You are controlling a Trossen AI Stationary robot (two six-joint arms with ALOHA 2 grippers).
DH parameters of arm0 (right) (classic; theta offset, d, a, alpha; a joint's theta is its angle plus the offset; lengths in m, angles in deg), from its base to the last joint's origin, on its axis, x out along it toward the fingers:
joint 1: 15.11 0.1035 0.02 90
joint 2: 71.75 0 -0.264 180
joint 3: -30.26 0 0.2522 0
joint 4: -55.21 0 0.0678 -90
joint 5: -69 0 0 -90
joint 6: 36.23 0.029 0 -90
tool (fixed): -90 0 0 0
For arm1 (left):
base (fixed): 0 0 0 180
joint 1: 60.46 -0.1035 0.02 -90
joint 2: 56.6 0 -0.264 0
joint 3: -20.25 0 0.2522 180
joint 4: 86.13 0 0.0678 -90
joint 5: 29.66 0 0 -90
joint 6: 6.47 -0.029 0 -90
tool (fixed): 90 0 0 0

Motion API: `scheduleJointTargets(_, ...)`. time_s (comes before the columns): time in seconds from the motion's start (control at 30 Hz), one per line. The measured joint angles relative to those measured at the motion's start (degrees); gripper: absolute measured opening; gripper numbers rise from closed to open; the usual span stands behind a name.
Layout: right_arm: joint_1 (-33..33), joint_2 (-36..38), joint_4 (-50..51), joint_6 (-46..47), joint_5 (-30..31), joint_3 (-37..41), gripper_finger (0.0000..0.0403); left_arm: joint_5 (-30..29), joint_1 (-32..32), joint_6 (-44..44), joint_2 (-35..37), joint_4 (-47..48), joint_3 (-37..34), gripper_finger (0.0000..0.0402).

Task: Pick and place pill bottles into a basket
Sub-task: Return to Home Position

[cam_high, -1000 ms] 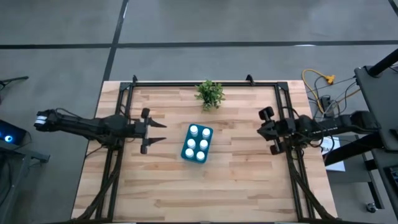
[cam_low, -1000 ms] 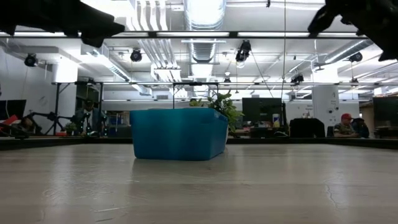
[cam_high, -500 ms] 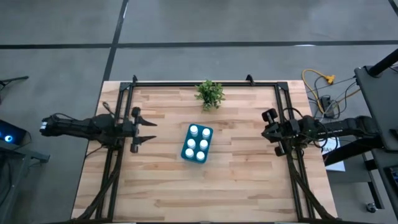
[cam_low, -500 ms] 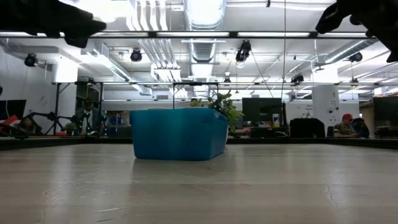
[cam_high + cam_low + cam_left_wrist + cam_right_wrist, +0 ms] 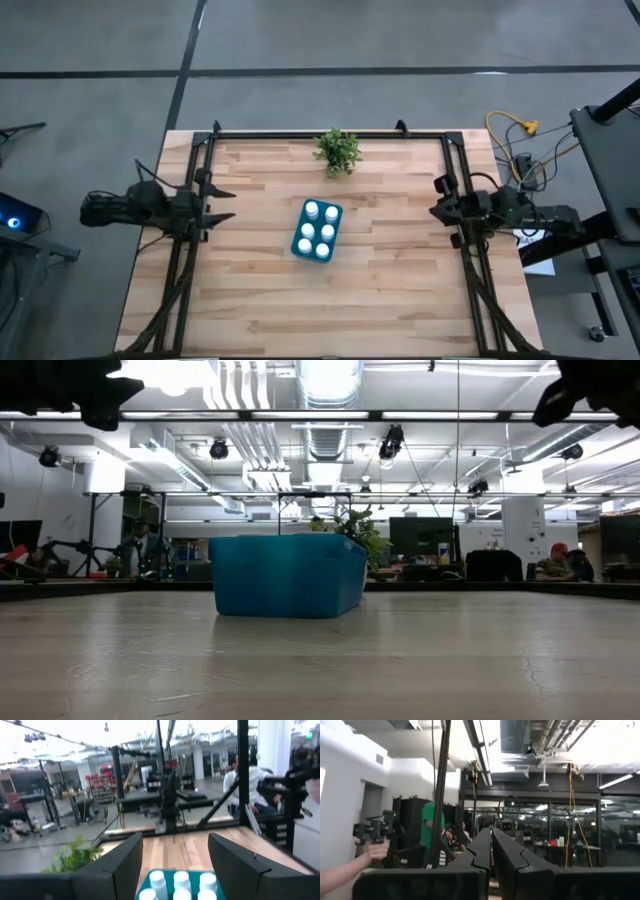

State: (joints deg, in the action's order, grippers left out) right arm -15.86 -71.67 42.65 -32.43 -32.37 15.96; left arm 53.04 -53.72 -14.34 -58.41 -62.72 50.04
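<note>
The teal basket [image 5: 316, 230] stands on its base at the table's middle, and several white-capped pill bottles [image 5: 318, 228] stand upright inside it. In the low view only the basket's wall [image 5: 288, 575] shows. My left gripper [image 5: 225, 203] hovers open over the table's left edge, pointing level at the basket; its wrist view shows the bottles [image 5: 181, 883] between and beyond its fingers [image 5: 120, 865]. My right gripper [image 5: 436, 210] is shut and empty at the right edge, tipped upward, so its wrist view [image 5: 491, 851] sees only the room.
A small green potted plant [image 5: 337, 151] stands at the far edge behind the basket. Black frame rails [image 5: 190, 250] run along the table's left, right and far sides. A person's hand [image 5: 375, 849] holds a device in the room beyond the table.
Both arms have drawn back from the table's middle, staying high above it. My left gripper has moved toward the left edge, still open. My right gripper has moved toward the right edge, still shut. The basket and bottles have not moved.
</note>
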Motion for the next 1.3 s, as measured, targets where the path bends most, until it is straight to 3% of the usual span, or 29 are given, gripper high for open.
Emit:
scheduleJointTargets(0.3, -0.1, 0.0, 10.6, -0.8, 4.8, 0.0, 0.0009, 0.0, 0.0, 0.6, 0.2, -0.6, -0.7, 0.0208)
scheduleJointTargets(0.9, 0.0, -0.5, 21.6, -5.8, 5.4, 0.0, 0.0009, 1.6, 0.0, 1.5, 0.2, -0.1, -1.0, 0.0208)
scheduleJointTargets(1.3, 0.0, -0.9, 25.2, -7.5, 6.8, 0.0, 0.0009, 6.0, 0.0, 4.6, 0.2, -0.1, -1.0, 0.0208)
